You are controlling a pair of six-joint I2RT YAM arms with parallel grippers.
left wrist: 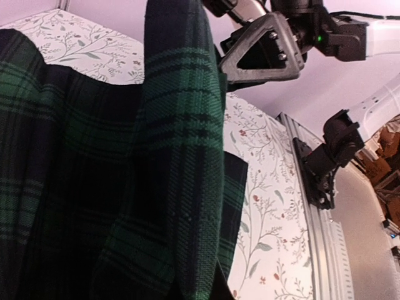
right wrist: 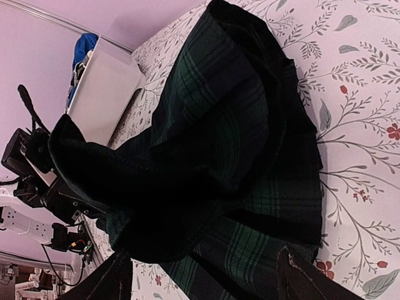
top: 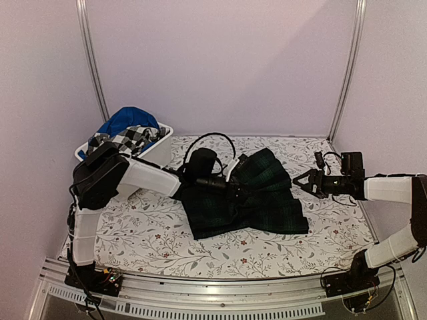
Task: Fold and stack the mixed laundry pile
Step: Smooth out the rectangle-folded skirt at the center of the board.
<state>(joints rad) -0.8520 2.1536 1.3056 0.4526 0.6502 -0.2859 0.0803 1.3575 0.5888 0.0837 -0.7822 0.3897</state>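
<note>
**Flower-print table, one tub, one garment**

The table (top: 153,233) has a white cover printed with leafy sprigs and small red flowers. A white tub (top: 159,153) stands at its far left corner. Just right of the tub, a dark green tartan garment (top: 267,207) lies crumpled.

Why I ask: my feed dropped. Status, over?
Left gripper shut on tartan garment, edge lifted. Right gripper open beside it. Other laundry in tub. Nothing blocking.

Lab cell: aluminium frame (top: 220,280), blank walls (top: 220,67)
</note>
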